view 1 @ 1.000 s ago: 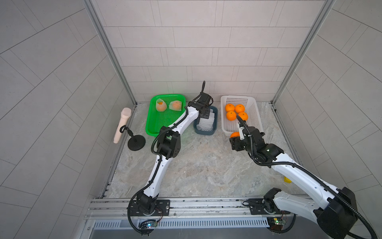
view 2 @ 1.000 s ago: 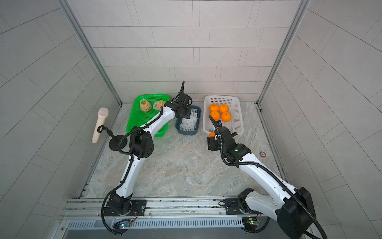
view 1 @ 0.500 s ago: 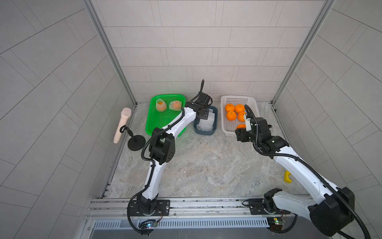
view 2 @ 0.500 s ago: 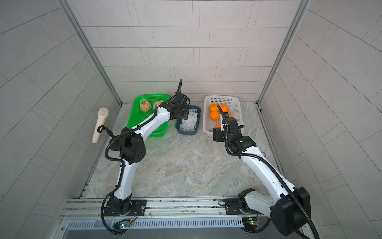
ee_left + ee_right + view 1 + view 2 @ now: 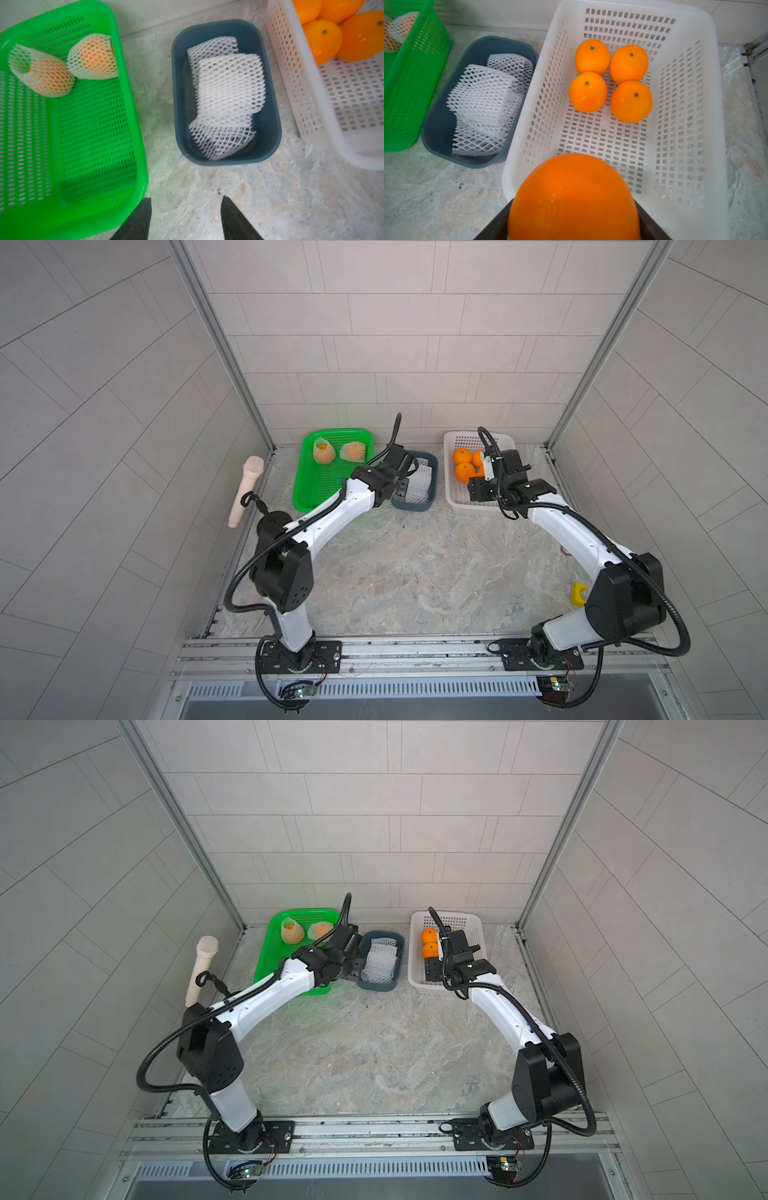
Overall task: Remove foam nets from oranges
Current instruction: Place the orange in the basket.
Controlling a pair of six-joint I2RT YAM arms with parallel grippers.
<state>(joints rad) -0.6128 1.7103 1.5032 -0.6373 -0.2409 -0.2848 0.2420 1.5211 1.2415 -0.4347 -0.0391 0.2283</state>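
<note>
Right wrist view: an orange is clamped between the jaws of the right gripper and is held over the near end of the white basket. Four bare oranges are seen lying in a touching cluster toward the far end of that basket. Just beside the basket, a blue bin is filled with loose nets, laid flat one over another.

In the left wrist view, the left gripper is shown with its jaws apart and nothing between them. It is hung over the bare table, near the gap between the bin and the green basket. Two netted oranges are found at the far end of the green basket, touching each other, each wrapped in white mesh with orange skin showing through the holes.

In both top views the three containers are seen lined up along the back wall, the green basket on the left arm's side, the bin in the middle and the white basket on the right arm's side.
</note>
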